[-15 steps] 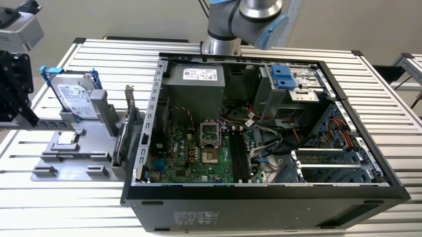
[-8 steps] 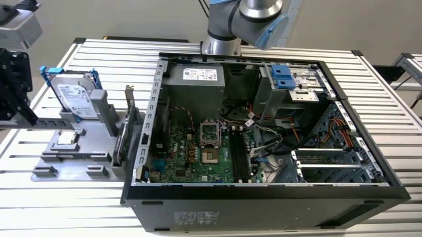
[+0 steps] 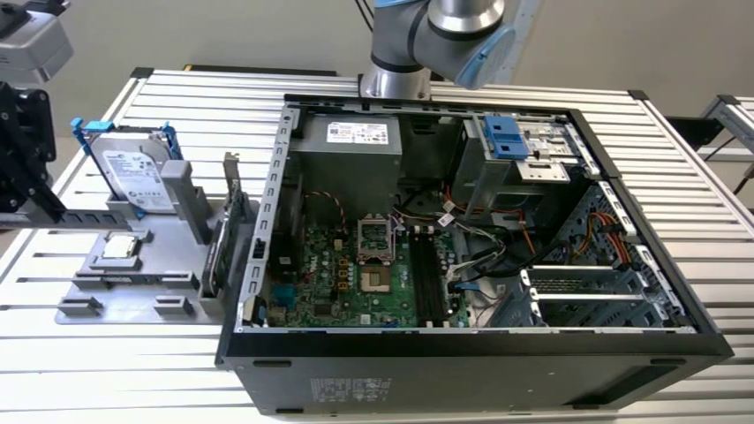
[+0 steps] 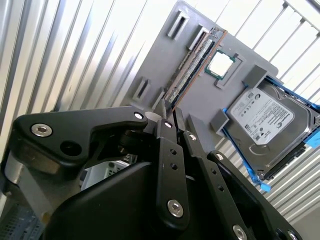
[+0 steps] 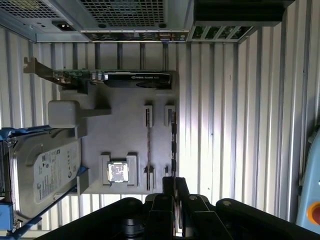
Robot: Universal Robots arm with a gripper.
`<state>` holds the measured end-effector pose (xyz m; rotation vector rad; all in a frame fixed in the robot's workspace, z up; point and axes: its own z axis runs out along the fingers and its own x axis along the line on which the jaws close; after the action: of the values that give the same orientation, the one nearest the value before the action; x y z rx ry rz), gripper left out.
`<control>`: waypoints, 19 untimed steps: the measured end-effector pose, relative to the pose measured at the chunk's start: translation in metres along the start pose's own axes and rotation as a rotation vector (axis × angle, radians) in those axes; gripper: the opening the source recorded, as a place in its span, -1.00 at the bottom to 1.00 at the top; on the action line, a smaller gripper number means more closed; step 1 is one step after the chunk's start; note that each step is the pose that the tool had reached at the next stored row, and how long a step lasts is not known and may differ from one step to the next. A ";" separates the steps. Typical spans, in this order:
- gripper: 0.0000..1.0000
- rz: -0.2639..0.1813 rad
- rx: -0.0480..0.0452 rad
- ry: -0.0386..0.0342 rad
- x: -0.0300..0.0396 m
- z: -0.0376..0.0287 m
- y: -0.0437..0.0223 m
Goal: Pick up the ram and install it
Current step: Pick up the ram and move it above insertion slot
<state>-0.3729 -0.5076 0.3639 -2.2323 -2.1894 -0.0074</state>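
Note:
The ram is a long narrow stick held in my gripper above the grey holder tray. In the first wrist view the ram appears over the tray's outer slot, in line with my fingers. My gripper holds the stick, which juts out from its fingers. Its black fingers are close together with the thin stick gripped between them. In the exterior view my gripper hangs at the far left, beside the tray.
On the tray stand a silver hard drive in blue rails, a square processor chip and an upright graphics card. The open computer case with its motherboard lies to the exterior view's right, on a slatted metal table.

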 end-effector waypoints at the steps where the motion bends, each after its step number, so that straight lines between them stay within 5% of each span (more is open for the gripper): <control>1: -1.00 0.000 -0.0001 0.0000 0.0000 -0.0004 0.0000; 19: -1.00 0.000 0.0000 0.0000 0.0001 -0.0073 -0.0001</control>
<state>-0.3729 -0.5076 0.3712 -2.2323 -2.1894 -0.0074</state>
